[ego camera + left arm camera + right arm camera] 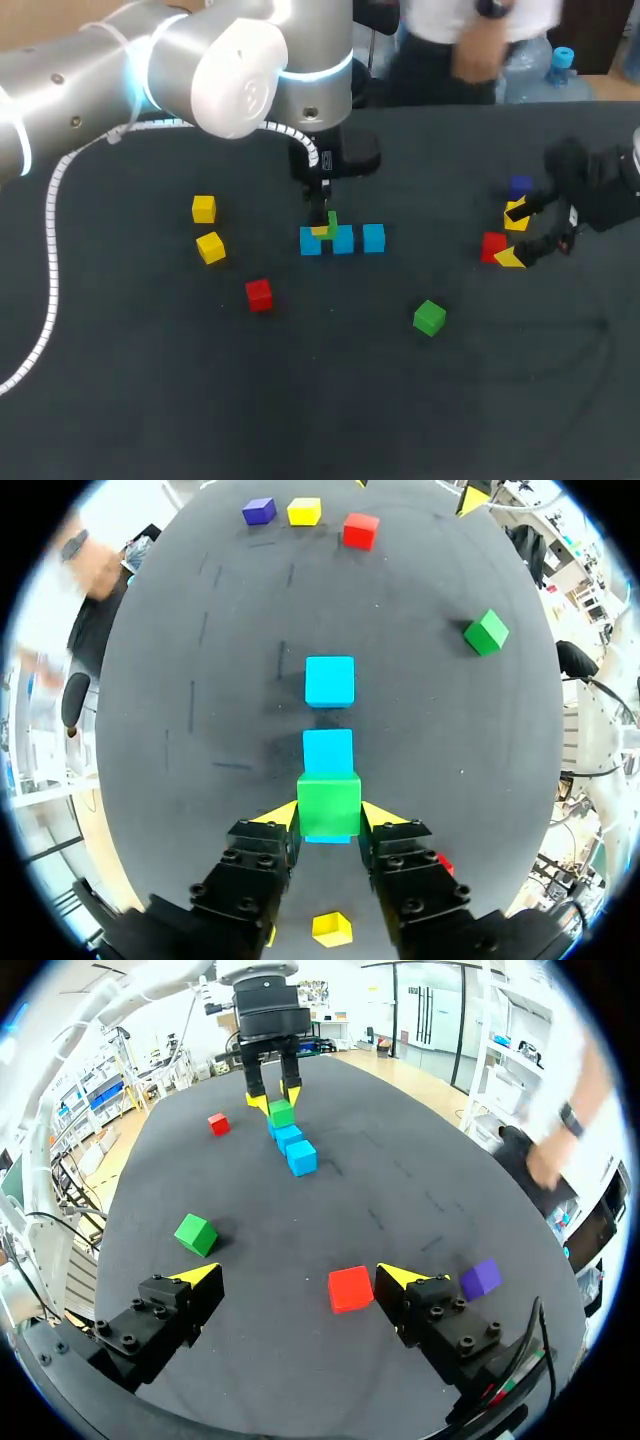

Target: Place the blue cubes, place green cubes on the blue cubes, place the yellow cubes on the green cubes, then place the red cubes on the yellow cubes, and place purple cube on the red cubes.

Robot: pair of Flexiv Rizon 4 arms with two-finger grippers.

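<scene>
Left gripper (pixel 328 815) pinches a green cube (pixel 328 802) from both sides over the blue cubes (pixel 329 680) at the head view's centre, seemingly resting on them to start the second layer. Right gripper (pixel 300 1278) gapes wide at the right edge, red cube (pixel 350 1288) between its fingers.

Left wrist view: the green cube (pixel 328 802) covers the blue cube (pixel 328 837) beneath it, save a thin edge. A red cube (pixel 444 863) shows only as a sliver behind a finger of the left gripper (pixel 329 815).

Head view: the right gripper (pixel 513 236) partly hides the purple cube (pixel 520 186). The yellow at its upper fingertip cannot be told from a cube.
</scene>
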